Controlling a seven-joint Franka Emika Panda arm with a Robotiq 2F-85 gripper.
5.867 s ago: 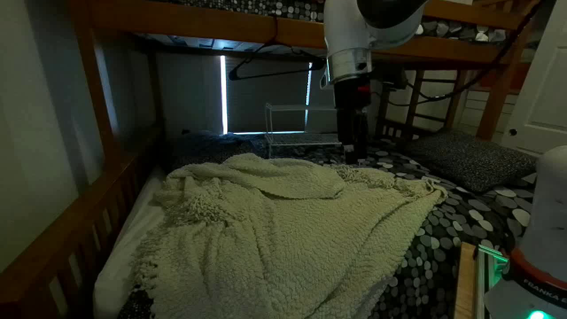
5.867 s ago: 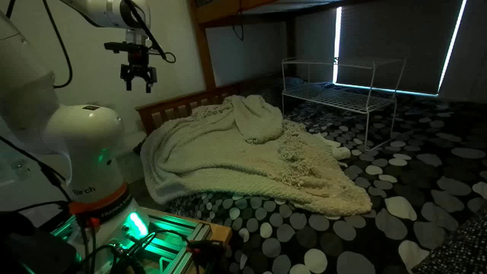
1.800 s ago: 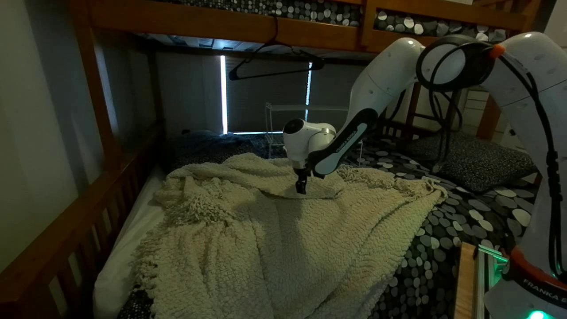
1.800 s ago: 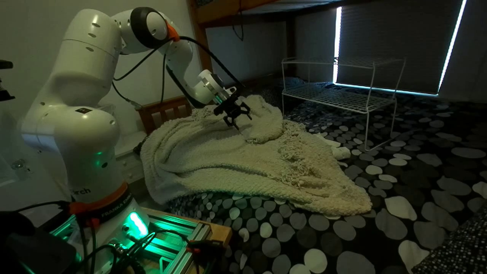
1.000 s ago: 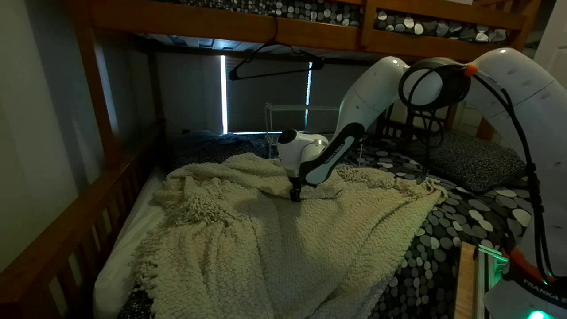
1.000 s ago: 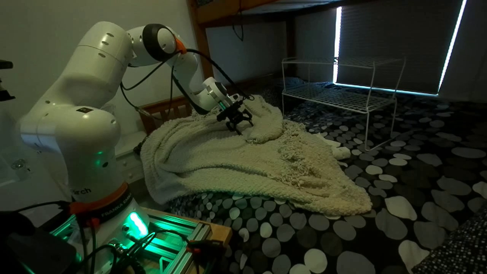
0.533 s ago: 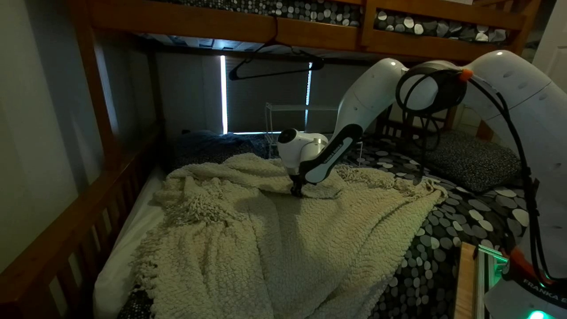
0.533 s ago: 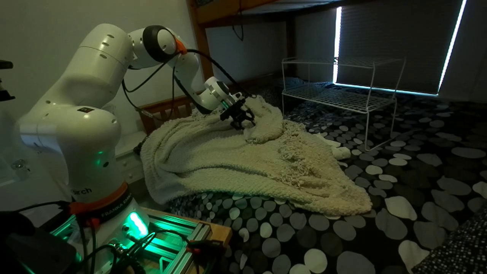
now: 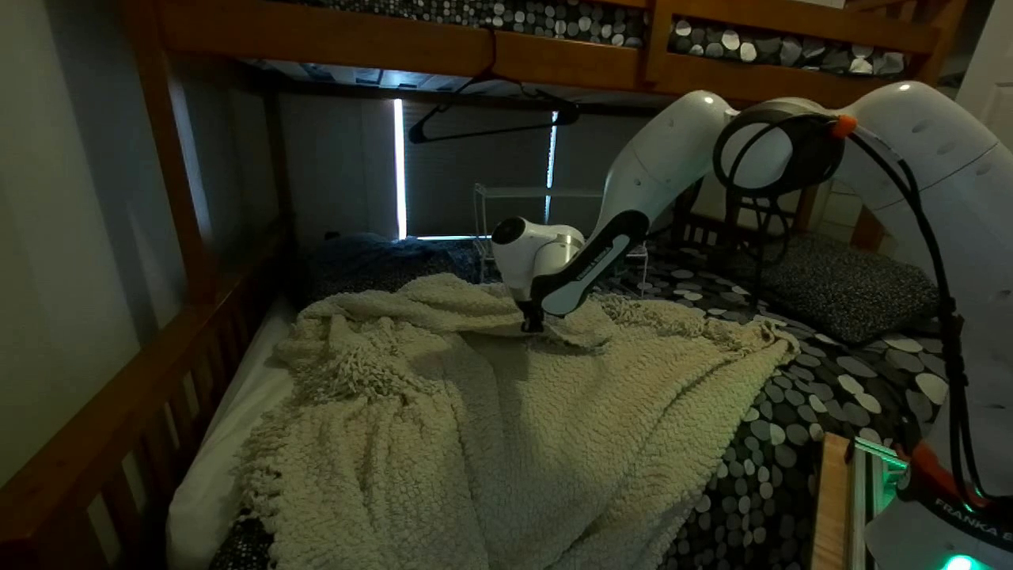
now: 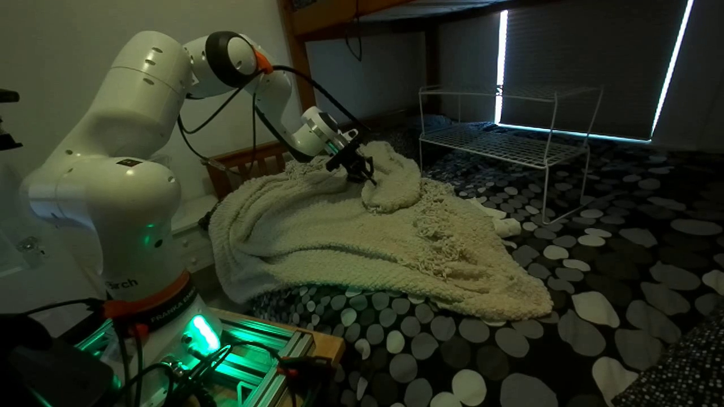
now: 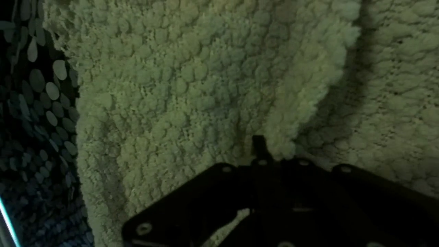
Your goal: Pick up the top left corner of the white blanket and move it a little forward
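Observation:
The cream knitted white blanket (image 9: 506,443) lies rumpled over the bed, its fringe showing in both exterior views. At its far side a thick flap (image 10: 396,183) is folded over. My gripper (image 10: 366,176) is at this flap's near edge, tilted down. In the wrist view the gripper (image 11: 273,149) has its jaws drawn together on the flap's edge (image 11: 308,92). One dark finger (image 11: 259,144) lies over the knit; the other fingertip is hidden by it. I cannot tell whether this flap is the top left corner.
A white wire rack (image 10: 509,150) stands on the black-and-white spotted bedding (image 10: 441,339) beyond the blanket. A hanger (image 9: 491,134) dangles from the upper bunk's wooden rail (image 9: 380,47). A slatted bed rail (image 9: 150,396) runs along one side, and a dark pillow (image 9: 847,289) lies opposite.
Over the last second my gripper has gone from open to shut on the flap's edge. It has risen slightly, and the edge has come up with it. The rest of the blanket lies as before.

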